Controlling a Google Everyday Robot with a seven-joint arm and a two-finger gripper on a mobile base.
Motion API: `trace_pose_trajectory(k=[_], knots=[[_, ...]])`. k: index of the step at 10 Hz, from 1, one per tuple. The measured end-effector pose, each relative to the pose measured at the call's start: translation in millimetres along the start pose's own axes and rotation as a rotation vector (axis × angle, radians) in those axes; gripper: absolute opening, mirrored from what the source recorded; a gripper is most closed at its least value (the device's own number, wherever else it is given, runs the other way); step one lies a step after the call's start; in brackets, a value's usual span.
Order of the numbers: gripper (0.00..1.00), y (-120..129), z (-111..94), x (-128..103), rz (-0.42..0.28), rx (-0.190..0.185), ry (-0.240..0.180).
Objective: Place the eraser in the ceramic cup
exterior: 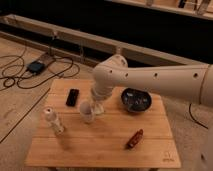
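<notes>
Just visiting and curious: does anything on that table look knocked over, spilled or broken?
Nothing stands out. The ceramic cup stands upright, the gripper close beside it. The dark bowl, black slab, white bottle and reddish-brown thing sit apart on the table; no spill shows.

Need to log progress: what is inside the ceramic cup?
Inside the ceramic cup only its pale wall shows. The gripper hangs at its rim, covering part of the opening; no eraser is visible.
</notes>
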Motion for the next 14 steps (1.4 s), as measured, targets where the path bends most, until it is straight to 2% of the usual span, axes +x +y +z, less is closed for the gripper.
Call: trace_pose_trajectory(k=[5,8,9,12,14], knots=[[0.0,22,14,-30,-0.065,-0.038,-0.101],[0.0,24,26,-42,-0.104,-0.039,-0.147],[0.07,24,33,-43,-0.109,-0.037,-0.156],[0.35,27,48,-43,-0.119,-0.031,-0.174],[0.56,29,59,-42,-0.118,-0.036,-0.184]])
